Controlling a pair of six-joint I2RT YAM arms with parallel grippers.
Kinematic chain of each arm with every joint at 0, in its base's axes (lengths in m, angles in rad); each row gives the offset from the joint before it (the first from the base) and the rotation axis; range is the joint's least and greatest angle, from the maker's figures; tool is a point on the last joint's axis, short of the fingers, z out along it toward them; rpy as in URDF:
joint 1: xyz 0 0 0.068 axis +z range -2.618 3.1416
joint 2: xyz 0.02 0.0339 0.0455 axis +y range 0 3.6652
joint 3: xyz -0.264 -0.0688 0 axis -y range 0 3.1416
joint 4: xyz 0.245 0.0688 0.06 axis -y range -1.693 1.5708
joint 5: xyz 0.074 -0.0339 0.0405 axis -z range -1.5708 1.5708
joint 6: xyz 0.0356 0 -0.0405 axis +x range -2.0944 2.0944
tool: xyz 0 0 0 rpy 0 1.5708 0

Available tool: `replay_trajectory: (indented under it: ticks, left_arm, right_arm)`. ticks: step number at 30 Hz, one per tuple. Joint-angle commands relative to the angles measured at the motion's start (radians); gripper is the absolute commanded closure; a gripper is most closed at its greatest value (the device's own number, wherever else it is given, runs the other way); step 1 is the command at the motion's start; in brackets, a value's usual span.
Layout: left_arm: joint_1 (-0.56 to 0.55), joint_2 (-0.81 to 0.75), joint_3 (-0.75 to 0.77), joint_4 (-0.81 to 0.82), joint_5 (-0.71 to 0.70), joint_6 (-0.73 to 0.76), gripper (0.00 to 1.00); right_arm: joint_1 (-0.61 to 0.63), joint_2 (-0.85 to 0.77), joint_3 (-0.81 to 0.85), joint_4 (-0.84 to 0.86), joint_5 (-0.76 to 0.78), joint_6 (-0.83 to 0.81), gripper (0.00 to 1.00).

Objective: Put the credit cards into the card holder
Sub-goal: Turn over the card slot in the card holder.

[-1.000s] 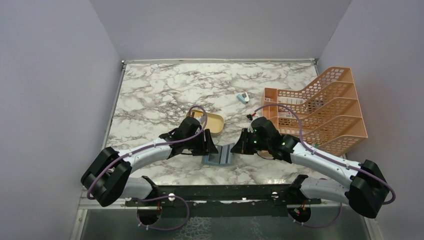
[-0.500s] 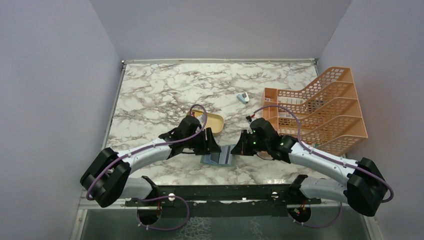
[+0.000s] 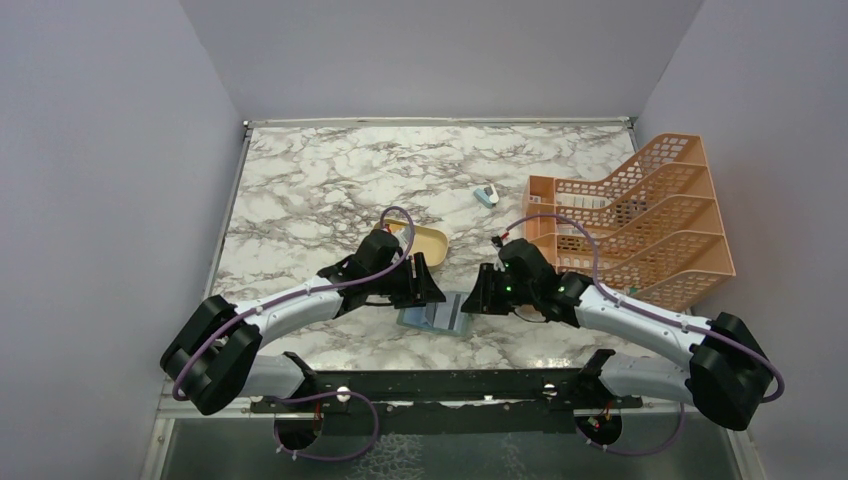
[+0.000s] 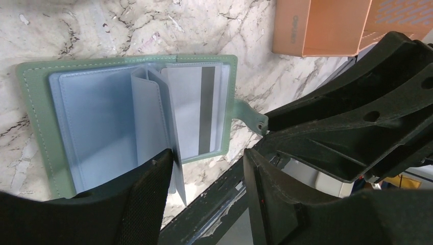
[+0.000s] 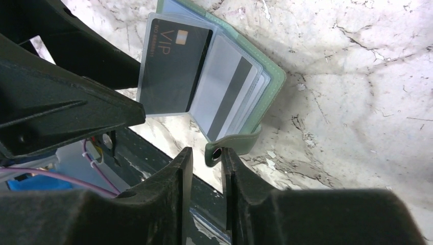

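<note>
The card holder (image 3: 435, 316) lies open on the marble near the front edge, between both grippers. In the left wrist view its green cover (image 4: 31, 102) frames pale blue-grey pockets; a grey credit card with a dark stripe (image 4: 196, 109) sits in the right pocket. My left gripper (image 4: 209, 176) is open, and an upright pocket leaf (image 4: 153, 117) leans on its left finger. In the right wrist view a dark credit card marked VIP (image 5: 171, 66) sits in a clear sleeve. My right gripper (image 5: 207, 159) stands narrowly open at the green strap tab (image 5: 232, 145), whose snap end touches the right finger.
An orange mesh file rack (image 3: 640, 215) stands at the right. A tan oval dish (image 3: 428, 243) lies just behind the left gripper. A small blue-and-white gadget (image 3: 486, 195) lies farther back. The black mounting rail (image 3: 440, 385) runs along the front edge.
My right gripper's jaws have parted from shut to a narrow gap at the strap tab. The card holder has settled slightly nearer and flatter. The left gripper has hardly moved.
</note>
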State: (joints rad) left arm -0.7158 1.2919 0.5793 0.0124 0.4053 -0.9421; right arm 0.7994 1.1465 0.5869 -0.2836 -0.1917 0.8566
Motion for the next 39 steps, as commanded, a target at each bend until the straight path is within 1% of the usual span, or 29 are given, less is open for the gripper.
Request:
replay_trajectory:
  ticks: [1, 8, 11, 17, 20, 29, 39]
  left_arm:
    - [-0.005, -0.03, -0.009, 0.028, 0.033, -0.012, 0.44]
    - [-0.005, -0.025, -0.001, 0.047, 0.041, -0.019, 0.44]
    - [-0.005, -0.018, 0.002, 0.052, 0.044, -0.022, 0.44]
    - [-0.007, 0.0, 0.013, 0.076, 0.056, -0.035, 0.45]
    - [-0.01, 0.012, 0.014, 0.091, 0.061, -0.042, 0.45]
    - [-0.043, 0.05, 0.002, 0.173, 0.069, -0.085, 0.45]
    - [-0.059, 0.051, 0.011, 0.175, 0.054, -0.08, 0.45]
  right_arm:
    - [0.005, -0.003, -0.003, 0.003, 0.014, -0.013, 0.69]
    - [0.006, -0.02, 0.027, -0.073, 0.085, -0.023, 0.56]
    - [0.006, -0.031, 0.027, -0.077, 0.086, -0.023, 0.54]
    - [0.006, -0.043, 0.02, -0.07, 0.075, -0.01, 0.54]
    - [0.006, -0.061, 0.03, -0.094, 0.111, -0.004, 0.54]
    - [0.006, -0.184, 0.032, -0.165, 0.231, 0.028, 0.54]
    - [0.006, -0.231, 0.02, -0.178, 0.251, 0.038, 0.54]
